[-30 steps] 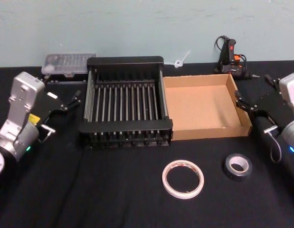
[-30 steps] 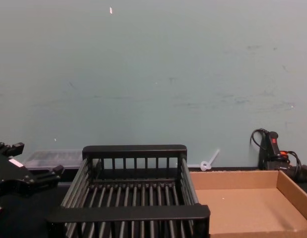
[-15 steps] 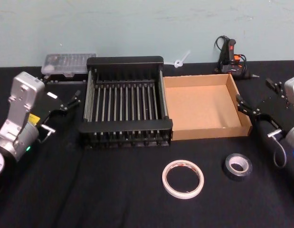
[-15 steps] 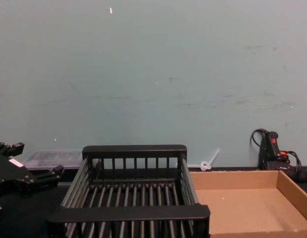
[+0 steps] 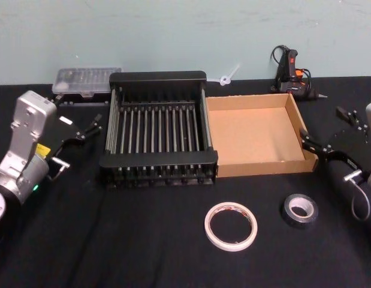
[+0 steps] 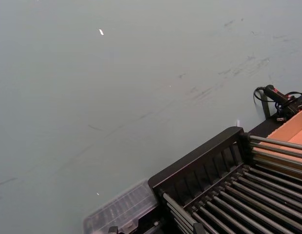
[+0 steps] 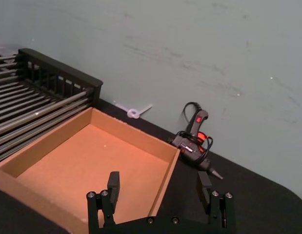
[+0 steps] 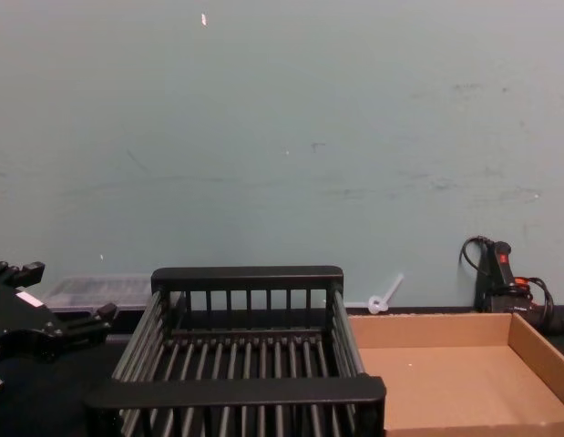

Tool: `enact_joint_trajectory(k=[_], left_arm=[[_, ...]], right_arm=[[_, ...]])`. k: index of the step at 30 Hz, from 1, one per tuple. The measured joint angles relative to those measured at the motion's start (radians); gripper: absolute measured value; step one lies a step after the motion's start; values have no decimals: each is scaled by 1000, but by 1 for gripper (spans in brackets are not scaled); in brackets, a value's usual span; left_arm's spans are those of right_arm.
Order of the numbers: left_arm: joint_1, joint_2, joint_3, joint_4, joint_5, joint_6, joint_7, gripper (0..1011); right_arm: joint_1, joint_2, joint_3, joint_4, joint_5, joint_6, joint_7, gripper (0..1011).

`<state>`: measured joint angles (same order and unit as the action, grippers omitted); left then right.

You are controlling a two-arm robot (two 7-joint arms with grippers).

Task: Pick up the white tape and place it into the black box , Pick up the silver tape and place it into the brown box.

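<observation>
White tape (image 5: 231, 225) — wide flat white roll, red print on the top face, lying flat near the tabletop's front edge. Silver tape (image 5: 299, 210) — small dark grey roll with a pale core, flat, just beside it toward the right edge. Black box (image 5: 157, 137) — slatted crate, nothing inside, mid-tabletop. Brown box (image 5: 259, 134) — shallow cardboard tray, nothing inside, touching the crate's right side.
</observation>
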<state>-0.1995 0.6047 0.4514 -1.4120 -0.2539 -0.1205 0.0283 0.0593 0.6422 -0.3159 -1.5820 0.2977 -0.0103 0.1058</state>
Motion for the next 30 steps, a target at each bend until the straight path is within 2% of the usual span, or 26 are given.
enact_joint_trajectory(k=[13,22,30], left_arm=[[0,0,0,0,0,0,0,1001],[0,0,0,0,0,0,0,1001],[0,0,0,0,0,0,0,1002]], right_arm=[[-56,20,34,-63,-7,37,42,1002],[-115,29,85,-119,32,70,81,1002],[-149,25,111,-144,49,94,101,1002]])
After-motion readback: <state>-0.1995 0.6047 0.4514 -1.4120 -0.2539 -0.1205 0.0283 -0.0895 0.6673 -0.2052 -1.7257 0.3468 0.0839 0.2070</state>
